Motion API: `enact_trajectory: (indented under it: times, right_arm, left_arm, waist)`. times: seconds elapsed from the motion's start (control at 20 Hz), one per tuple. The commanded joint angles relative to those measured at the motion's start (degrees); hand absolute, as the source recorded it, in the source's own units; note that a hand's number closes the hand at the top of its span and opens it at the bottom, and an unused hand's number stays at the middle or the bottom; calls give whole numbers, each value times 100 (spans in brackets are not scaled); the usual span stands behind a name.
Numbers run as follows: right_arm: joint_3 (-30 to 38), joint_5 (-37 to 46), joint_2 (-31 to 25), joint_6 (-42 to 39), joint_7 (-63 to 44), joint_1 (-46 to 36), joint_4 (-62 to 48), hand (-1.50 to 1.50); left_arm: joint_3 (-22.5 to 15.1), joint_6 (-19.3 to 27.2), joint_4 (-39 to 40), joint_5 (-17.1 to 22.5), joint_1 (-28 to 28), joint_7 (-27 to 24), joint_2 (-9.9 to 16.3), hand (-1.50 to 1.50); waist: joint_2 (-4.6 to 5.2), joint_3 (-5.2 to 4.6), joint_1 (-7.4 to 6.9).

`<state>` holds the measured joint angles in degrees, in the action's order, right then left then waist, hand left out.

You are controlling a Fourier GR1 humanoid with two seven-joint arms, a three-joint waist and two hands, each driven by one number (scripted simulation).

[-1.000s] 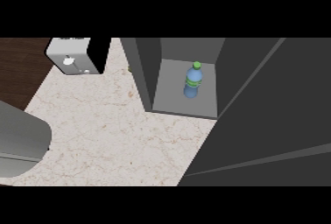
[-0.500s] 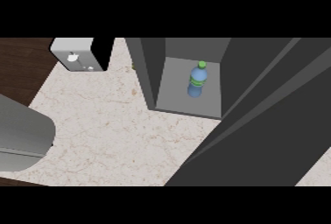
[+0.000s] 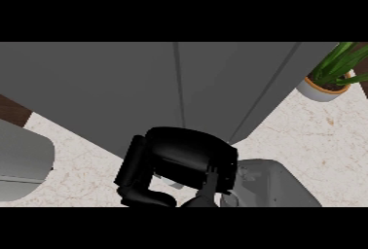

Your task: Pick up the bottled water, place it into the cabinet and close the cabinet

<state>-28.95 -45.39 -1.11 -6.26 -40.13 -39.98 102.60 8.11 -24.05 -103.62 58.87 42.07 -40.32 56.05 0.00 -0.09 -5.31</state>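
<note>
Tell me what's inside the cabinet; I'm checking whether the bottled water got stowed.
The cabinet shows only its partly open grey door; the inside is covered, so no bottle is visible. The right hand is at its lower edge.

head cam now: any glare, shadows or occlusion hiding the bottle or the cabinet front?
Head view: flat, even light and no glare on the grey cabinet front; its door is still partly open, and no bottle shows. The black right hand fills the lower centre and hides the counter behind it. The potted plant at upper right is cut by the edge.
</note>
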Motion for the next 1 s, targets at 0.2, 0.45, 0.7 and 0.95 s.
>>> enact_trajectory:
  times: [0.2,0.45,0.7,0.95]
  right_arm:
    - [847,-604,108,-185,143,-953,-1762,150]
    - [1271,-416,-87,-767,565,-746,-2458,150]
    - [1753,61,-118,-952,1166,-1444,-3301,150]
    - [1932,600,-310,-1506,1964,-1537,-3838,150]
  left_arm:
    - [612,-389,219,-26,480,-31,-449,-150]
    - [963,-629,42,-151,687,113,-696,-150]
    - [958,-424,-28,-152,449,484,-910,-150]
    - [1137,-705,69,37,294,704,-882,-150]
  waist:
    - [12,8,304]
    - [12,13,349]
    - [30,9,382]
    - [47,9,373]
